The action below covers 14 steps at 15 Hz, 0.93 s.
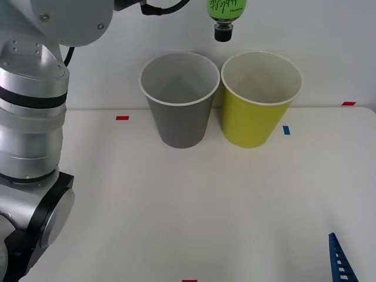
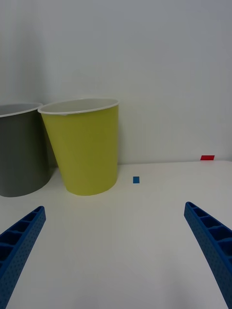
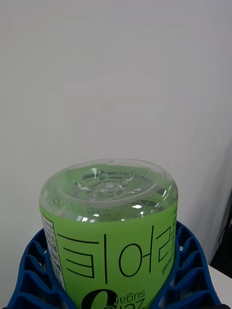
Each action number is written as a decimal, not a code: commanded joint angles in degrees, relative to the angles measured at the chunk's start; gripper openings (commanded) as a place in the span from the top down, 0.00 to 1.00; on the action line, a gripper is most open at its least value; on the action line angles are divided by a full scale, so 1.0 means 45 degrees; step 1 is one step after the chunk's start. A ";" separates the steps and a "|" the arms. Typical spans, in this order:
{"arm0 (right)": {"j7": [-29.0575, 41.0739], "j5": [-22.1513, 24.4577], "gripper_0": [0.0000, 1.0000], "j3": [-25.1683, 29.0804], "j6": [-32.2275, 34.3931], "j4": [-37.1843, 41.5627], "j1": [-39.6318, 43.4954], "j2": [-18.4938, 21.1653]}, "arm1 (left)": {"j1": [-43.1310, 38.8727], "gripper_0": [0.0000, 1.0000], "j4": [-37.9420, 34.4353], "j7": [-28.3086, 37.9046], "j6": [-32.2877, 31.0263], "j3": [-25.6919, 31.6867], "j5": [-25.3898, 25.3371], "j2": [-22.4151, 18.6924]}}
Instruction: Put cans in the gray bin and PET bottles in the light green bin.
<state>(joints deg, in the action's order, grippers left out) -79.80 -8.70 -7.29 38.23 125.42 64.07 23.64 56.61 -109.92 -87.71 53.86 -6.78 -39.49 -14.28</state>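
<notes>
White wall; inverted green bottle (image 1: 225, 14).

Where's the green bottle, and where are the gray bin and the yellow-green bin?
PET bottle (image 1: 225, 12): front view, neck, cap down.
Gray bin (image 1: 182, 120): front view, outer wall.
Light green bin (image 1: 252, 123): front view, outer wall.

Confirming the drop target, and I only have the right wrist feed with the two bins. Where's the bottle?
Observer: The PET bottle hangs cap-down at the top of the front view, lined up with where the rims of the gray bin and the light green bin meet.
Operator: Is it gripped?
Observer: Yes. In the left wrist view the left tool is shut on it, with blue fingers on either side of the label.
Operator: Where's my arm relative to the bins?
Observer: The right tool is open at the table's near right, well short of the light green bin.
</notes>
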 commanded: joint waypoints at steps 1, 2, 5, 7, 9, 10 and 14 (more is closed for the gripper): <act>0.0000 0.0000 0.00 0.0000 0.0000 0.0001 0.0000 0.0000 | 0.0564 1.00 0.1437 -0.0176 -0.1129 -0.0466 0.0103 0.0283; 0.0000 0.0000 0.00 0.0000 0.0000 0.0001 0.0000 0.0000 | 0.0701 1.00 0.1828 -0.0254 -0.1461 -0.0661 0.0103 0.0283; 0.0000 0.0000 0.00 0.0000 0.0000 0.0001 0.0000 0.0000 | 0.0779 1.00 0.3000 -0.0430 -0.3512 -0.1443 0.0201 0.0362; 0.0000 0.0000 0.00 0.0000 0.0000 0.0001 0.0000 0.0000 | 0.0779 1.00 0.3683 -0.0567 -0.4801 -0.1970 0.0455 0.0518; 0.0000 0.0000 0.00 0.0000 0.0000 0.0001 0.0000 0.0000 | 0.0799 1.00 0.4484 -0.0645 -0.6168 -0.2419 0.0611 0.0694; 0.0000 0.0000 0.00 0.0000 0.0000 0.0001 0.0000 0.0000 | 0.0818 1.00 0.4797 -0.0703 -0.6715 -0.2614 0.0650 0.0791; 0.0000 0.0000 0.00 0.0000 0.0000 0.0001 0.0000 0.0000 | 0.1150 1.00 0.5793 -0.0801 -0.7985 -0.3357 0.0807 0.1123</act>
<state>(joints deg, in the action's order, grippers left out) -79.80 -8.70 -7.29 38.23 125.42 64.07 23.64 61.28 -84.50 -91.16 18.83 -21.10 -36.16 -9.75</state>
